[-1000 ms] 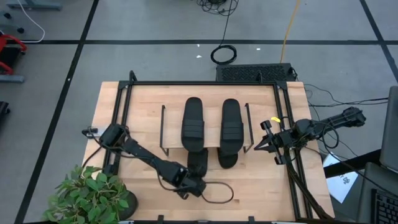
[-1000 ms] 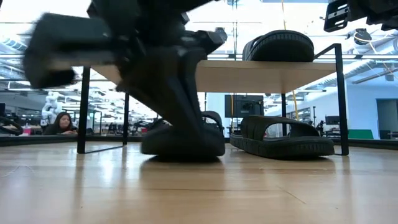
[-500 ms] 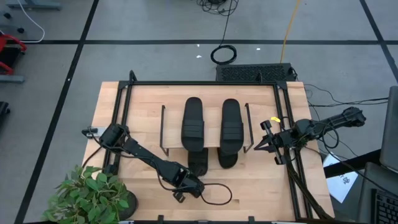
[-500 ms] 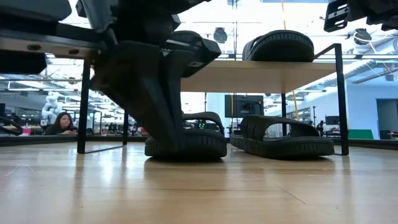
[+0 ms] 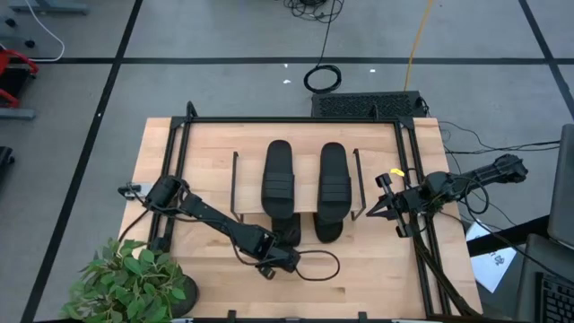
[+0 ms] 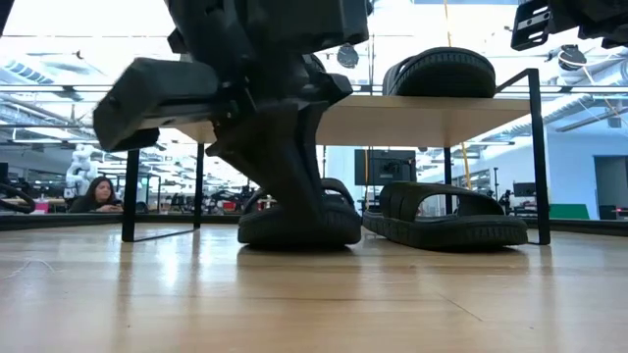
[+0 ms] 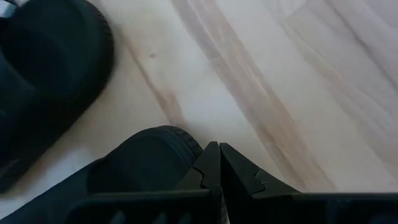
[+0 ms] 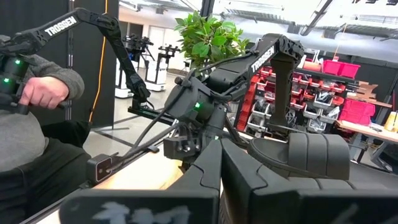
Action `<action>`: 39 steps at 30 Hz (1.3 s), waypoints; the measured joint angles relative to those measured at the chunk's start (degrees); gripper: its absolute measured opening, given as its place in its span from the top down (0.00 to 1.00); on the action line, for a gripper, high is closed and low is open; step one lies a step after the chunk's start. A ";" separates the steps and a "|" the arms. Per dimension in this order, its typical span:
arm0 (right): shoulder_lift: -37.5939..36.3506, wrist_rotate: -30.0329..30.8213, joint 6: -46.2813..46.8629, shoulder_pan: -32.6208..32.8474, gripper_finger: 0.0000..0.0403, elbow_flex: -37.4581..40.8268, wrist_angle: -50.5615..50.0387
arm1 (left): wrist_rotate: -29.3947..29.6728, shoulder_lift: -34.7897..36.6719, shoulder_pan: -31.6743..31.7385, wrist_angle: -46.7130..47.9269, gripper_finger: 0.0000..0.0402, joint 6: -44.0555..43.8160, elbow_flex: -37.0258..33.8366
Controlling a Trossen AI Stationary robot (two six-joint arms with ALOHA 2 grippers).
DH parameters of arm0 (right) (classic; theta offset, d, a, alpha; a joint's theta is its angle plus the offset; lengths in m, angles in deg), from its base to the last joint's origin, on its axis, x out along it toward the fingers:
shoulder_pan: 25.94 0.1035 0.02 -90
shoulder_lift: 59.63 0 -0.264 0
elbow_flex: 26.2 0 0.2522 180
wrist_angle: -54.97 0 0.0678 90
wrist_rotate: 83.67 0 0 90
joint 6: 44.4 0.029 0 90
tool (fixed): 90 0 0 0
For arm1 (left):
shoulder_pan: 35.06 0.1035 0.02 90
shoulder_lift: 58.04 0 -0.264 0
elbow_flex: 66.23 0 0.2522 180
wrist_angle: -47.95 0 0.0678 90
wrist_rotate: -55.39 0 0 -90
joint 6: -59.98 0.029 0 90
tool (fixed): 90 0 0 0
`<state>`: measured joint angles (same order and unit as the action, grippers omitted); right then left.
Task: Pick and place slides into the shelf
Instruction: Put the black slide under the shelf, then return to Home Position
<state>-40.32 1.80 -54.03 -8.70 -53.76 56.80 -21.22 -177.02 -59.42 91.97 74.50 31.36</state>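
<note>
Two black slides (image 5: pixel 278 170) (image 5: pixel 334 175) lie on the plank top of the shelf (image 5: pixel 251 190). Two more lie flat on the table with their far ends under it: the left one (image 5: pixel 287 230) (image 6: pixel 299 222) and the right one (image 5: pixel 327 226) (image 6: pixel 451 218). My left gripper (image 5: pixel 287 250) (image 7: pixel 219 150) is shut, low over the table at the near end of the lower left slide. Right of the shelf, my right gripper (image 5: pixel 371 213) (image 8: pixel 220 155) waits above the table; it is shut and empty. My left gripper has its shut fingers against the near end (image 7: pixel 165 149) of the lower left slide, with the outer side of one finger (image 7: pixel 205 169) on its rim. The fingers slant down from above and from the near side. The slide lies flat on the table.
A potted plant (image 5: pixel 130 283) stands at the near left corner. A large black frame (image 5: pixel 287 119) runs round the table's edges. A cable loop (image 5: pixel 316 267) lies right of my left gripper. People show in the room (image 8: pixel 37 93) (image 6: pixel 98 193). Bare wood lies left of the shelf (image 5: pixel 202 170).
My left gripper has moved toward the far edge and a little right, to the near end of the lower left slide. That slide has slid a short way along the table, farther under the shelf. The other slides have stayed in place.
</note>
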 joint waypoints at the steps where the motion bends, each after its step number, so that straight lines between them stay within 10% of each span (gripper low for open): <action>1: 0.00 0.00 -0.02 0.01 1.00 0.00 0.00 | 0.52 0.00 0.00 -0.14 1.00 0.06 0.00; 15: 0.97 -3.07 -1.01 -0.01 1.00 0.00 -0.02 | -13.76 3.86 -5.56 1.97 1.00 10.09 -0.02; 25: 1.57 -10.57 -3.47 -0.27 1.00 -0.07 2.90 | -3.27 23.12 -12.00 6.34 1.00 15.79 0.07; 39: 2.05 -9.08 5.80 -17.06 1.00 -8.56 -5.67 | 3.74 56.00 8.01 -10.09 1.00 7.85 -20.89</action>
<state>-38.27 -7.28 -48.23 -25.77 -62.32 51.13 -17.48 -121.02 -51.41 81.88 82.35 10.47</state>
